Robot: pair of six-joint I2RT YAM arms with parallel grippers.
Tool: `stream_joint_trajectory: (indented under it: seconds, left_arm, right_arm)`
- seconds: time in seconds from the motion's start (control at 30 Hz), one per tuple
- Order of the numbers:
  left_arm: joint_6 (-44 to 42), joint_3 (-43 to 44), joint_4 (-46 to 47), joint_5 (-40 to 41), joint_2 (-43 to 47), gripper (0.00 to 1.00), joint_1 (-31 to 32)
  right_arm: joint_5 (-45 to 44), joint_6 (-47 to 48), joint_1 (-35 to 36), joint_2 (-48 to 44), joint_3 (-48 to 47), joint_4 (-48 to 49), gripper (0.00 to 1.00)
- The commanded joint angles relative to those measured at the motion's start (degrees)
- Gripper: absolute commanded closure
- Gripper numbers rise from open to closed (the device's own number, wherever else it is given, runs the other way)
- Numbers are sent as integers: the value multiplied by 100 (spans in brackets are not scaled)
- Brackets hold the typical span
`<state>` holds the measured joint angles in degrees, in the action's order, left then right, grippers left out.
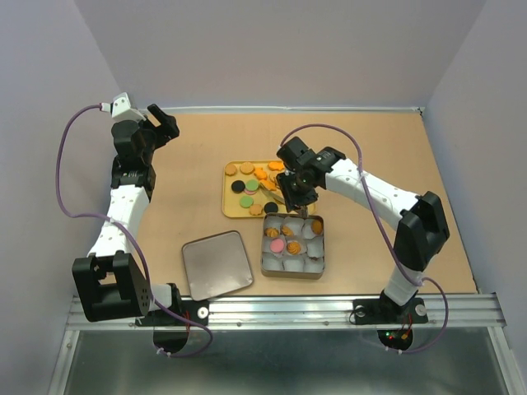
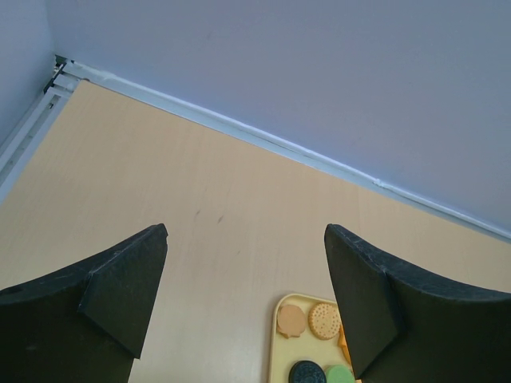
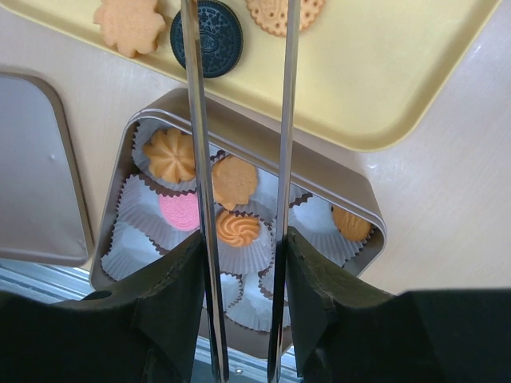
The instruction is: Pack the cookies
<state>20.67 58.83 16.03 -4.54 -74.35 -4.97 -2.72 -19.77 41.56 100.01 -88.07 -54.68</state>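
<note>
The cookies [image 1: 252,186] are lying in two places: most are sitting loose on a yellow tray, and a few are already resting in the tin. The tan table [image 1: 198,156] is carrying everything, with the tray [image 1: 233,211] lying near its middle, likely so that either arm can reach it. The lid [image 1: 216,263] is lying flat on the near side, left of the tin and apart from it, out of the way of the packing. The square tin [image 1: 292,273] is sitting just beside the tray's near right corner, which is making each transfer short; whether the two are touching I cannot tell. White paper cups [image 3: 140,247] are lining it, seemingly one per cookie. The right wrist view is showing five filled — a flower shape [image 3: 170,155], a plain tan round, a pink one [image 3: 182,211], a swirl and one at the far side. The nearest cups are showing empty.

The right gripper [image 3: 242,255] is hanging over the seam between tray and tin. Its fingers are pinching a pair of metal tongs [image 3: 197,120], presumably because the cookies are too small and flat for the broad pads. The blades are running parallel with a gap between them, and their tips are passing out of view, so I cannot tell whether they are carrying a cookie. The left gripper [image 2: 243,271] is hovering at the far left, jaws spread wide around nothing, parked clear of the work.
</note>
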Motion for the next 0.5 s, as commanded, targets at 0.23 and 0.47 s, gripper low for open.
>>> stream_joint_trajectory:
  seconds: [0.23,0.47]
  left_arm:
    - [-71,-3,216,-74,140,9,-21]
    - [-54,15,216,-91,140,9,-21]
  right_arm:
    - [-115,26,-43,283,-351,282,59]
    - [-202,-27,-34,90,-219,264,67]
